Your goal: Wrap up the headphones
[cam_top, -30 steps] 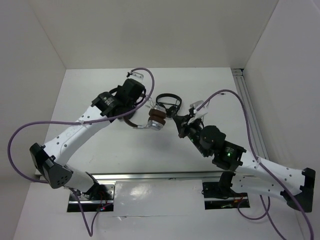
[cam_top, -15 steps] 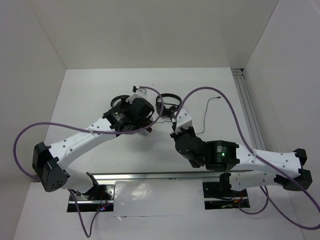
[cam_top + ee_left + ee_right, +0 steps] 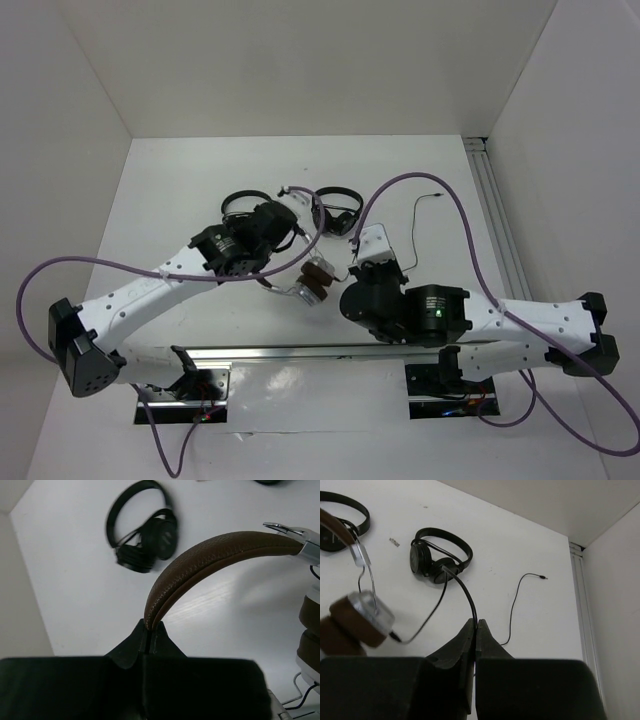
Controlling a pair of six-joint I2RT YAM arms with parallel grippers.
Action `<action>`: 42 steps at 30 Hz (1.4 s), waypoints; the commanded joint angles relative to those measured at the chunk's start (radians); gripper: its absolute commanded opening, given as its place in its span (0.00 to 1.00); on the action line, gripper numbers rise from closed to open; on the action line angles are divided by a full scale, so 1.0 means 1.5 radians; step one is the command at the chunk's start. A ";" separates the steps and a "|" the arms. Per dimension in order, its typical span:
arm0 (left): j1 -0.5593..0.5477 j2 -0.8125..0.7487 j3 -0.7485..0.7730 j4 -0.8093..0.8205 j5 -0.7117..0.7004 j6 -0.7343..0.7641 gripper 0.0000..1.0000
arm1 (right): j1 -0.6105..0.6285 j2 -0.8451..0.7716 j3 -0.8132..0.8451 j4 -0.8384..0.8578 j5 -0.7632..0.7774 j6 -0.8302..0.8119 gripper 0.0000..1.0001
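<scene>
**Between both arms: band pinched, cable pinched, a turn to lay**

At the middle of the overhead view, just below centre, the headphones (image 3: 312,282) hang between my two arms. By the shadow under them I judge them lifted off the worktop (image 3: 180,190). My left jaws are pressed together on the brown headband (image 3: 220,550), low in the centre of the left wrist view. My right jaws are pressed together on the thin black cable (image 3: 467,597), low in the centre of the right wrist view.

The step, as I read it, is laying that cable round the headphones. To do it well, my left pinch should be firm and quiet, so the band serves as a fixed spool. My right side then carries the cable round with light tension. The turns should lie snug, but nothing should tug where the cable enters the silver earcup (image 3: 367,611). A slack loop sags between cup and jaws, and I would take that up first. The free tail trails toward the upper right of the right wrist view, its plug (image 3: 543,577) lying on the worktop. It may drag, so I would lead it clear of the small black pair (image 3: 440,555) nearby.

From my left pinch the band arcs toward the upper right, with the cups hanging at the right edge of that view. Overhead, the long axis runs left to right, cups at the right end, toward my right arm.
</scene>
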 commanded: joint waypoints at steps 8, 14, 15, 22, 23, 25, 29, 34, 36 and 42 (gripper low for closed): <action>-0.045 -0.089 -0.020 0.056 0.336 0.100 0.01 | 0.077 -0.027 -0.009 0.019 0.022 -0.024 0.00; -0.069 -0.126 -0.032 0.055 0.406 0.113 0.00 | 0.124 -0.074 -0.023 0.064 -0.024 -0.073 0.00; -0.075 -0.134 -0.040 0.055 0.406 0.113 0.00 | 0.130 -0.081 -0.023 0.077 -0.039 -0.082 0.00; -0.083 -0.128 -0.050 0.061 0.453 0.125 0.00 | 0.130 -0.156 -0.053 0.154 -0.249 -0.170 0.00; -0.083 -0.128 -0.050 0.061 0.466 0.125 0.00 | 0.130 -0.163 -0.053 0.163 -0.263 -0.170 0.00; -0.083 -0.128 -0.043 0.061 0.487 0.125 0.00 | 0.130 -0.163 -0.060 0.172 -0.304 -0.177 0.00; -0.083 -0.122 -0.035 0.055 0.546 0.131 0.00 | 0.130 -0.155 -0.082 0.211 -0.319 -0.193 0.00; -0.096 -0.122 -0.029 0.055 0.579 0.131 0.00 | 0.130 -0.142 -0.104 0.250 -0.278 -0.201 0.00; -0.096 -0.139 -0.029 0.049 0.593 0.137 0.00 | 0.123 -0.142 -0.123 0.267 -0.271 -0.201 0.00; -0.096 -0.198 -0.029 0.063 0.614 0.143 0.00 | 0.042 -0.150 -0.145 0.281 -0.285 -0.187 0.00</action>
